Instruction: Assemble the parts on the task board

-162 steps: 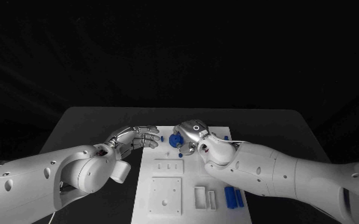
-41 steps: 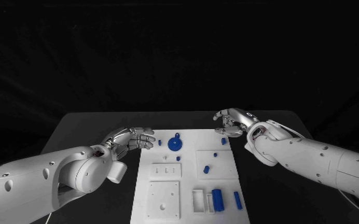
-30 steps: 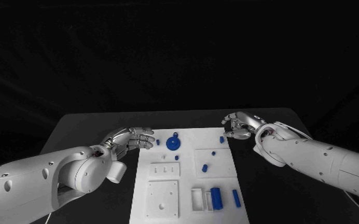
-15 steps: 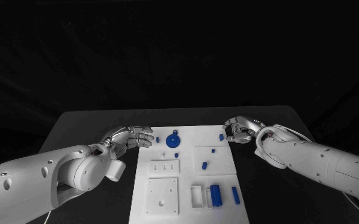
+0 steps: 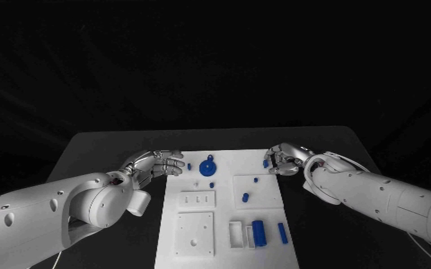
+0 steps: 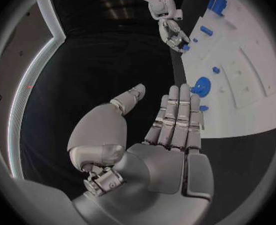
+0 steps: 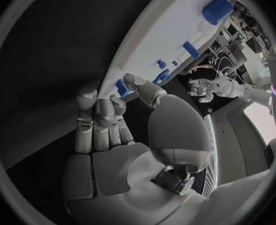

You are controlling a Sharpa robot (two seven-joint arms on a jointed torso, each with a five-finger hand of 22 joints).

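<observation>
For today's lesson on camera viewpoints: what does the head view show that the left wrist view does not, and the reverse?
Head view alone: the far edge of the black table and most of the white rectangular task board. Left wrist view alone: the palm side of the left robot hand, fingers straight and holding nothing. Both show: the round blue disc part, and the right robot hand at the board's far right corner.

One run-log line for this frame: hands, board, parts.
left hand: open, at task board left edge | right hand: open, beside small blue part at right edge | blue disc: on board
</observation>
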